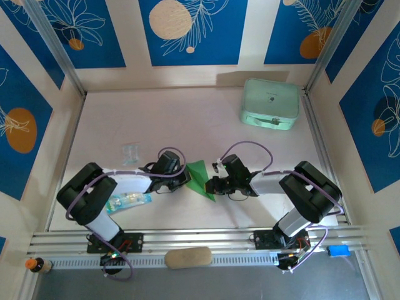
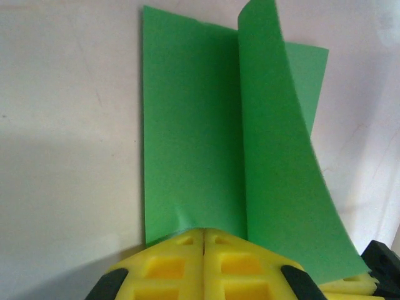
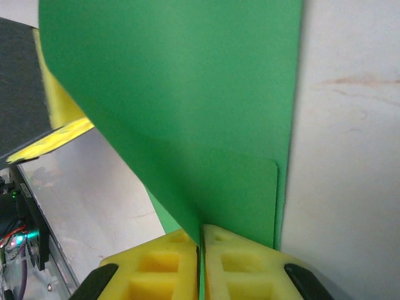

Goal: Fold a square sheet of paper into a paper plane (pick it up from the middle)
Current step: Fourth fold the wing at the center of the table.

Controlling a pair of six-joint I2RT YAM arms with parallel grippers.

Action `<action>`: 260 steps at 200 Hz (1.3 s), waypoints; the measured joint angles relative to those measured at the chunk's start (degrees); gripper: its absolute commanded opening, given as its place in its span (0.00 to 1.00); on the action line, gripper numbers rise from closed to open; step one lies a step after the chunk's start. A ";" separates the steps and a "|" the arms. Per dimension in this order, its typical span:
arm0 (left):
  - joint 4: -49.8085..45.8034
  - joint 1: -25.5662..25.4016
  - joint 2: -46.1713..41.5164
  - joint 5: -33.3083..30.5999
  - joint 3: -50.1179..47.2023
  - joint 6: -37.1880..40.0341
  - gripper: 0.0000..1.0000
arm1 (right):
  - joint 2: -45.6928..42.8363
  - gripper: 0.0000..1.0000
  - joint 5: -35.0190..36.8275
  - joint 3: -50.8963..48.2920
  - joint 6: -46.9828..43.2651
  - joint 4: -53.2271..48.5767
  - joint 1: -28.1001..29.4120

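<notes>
Well short of the mint case, toward the arm bases, the square sheet of paper is clamped at opposite edges by left gripper and right gripper, one flap raised; likely a later fold, next needs edges aligned, then creased.

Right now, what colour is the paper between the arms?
Bright green; the paper shows best in the left wrist view.

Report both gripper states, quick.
Left gripper: shut, pinching the near edge of the green sheet.
Right gripper: nearly shut, pinching the same green sheet, which is partly folded over.
</notes>
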 measured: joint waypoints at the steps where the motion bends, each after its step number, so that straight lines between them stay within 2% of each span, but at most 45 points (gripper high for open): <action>1: 0.04 -0.04 0.04 0.00 0.00 -0.22 0.03 | -0.04 0.11 0.02 -0.07 0.09 0.04 0.00; 103: 3.50 -2.38 0.44 -1.77 -1.75 -3.80 0.00 | -2.54 0.08 -0.09 -4.09 2.75 3.63 -1.05; 201: 4.07 -2.78 -0.02 -2.64 -2.47 -4.37 0.00 | -2.49 0.08 -7.93 -7.10 5.88 10.34 -5.62; 260: 4.04 -2.86 -0.02 -2.69 -2.47 -4.20 0.00 | 1.97 0.08 -15.21 -6.99 6.75 13.73 -9.44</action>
